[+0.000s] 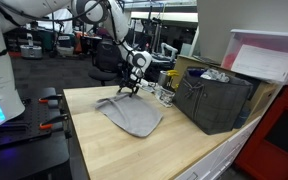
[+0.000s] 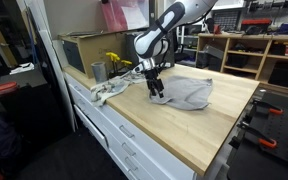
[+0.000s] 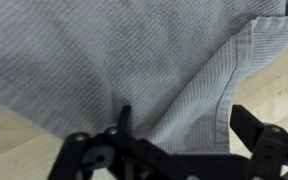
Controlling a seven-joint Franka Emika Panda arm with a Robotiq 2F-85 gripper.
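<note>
The grey cloth (image 1: 134,117) lies flat on the wooden table (image 1: 104,150), just beside the black crate (image 1: 216,100) and apart from it. The gripper (image 1: 127,92) hangs low over the cloth's corner on the side nearer the crate, its jaws spread wide and gripping nothing. From the wrist view, a hemmed edge of the cloth (image 3: 134,60) runs down between the fingers (image 3: 79,150). I cannot tell whether the tips touch the fabric.
</note>
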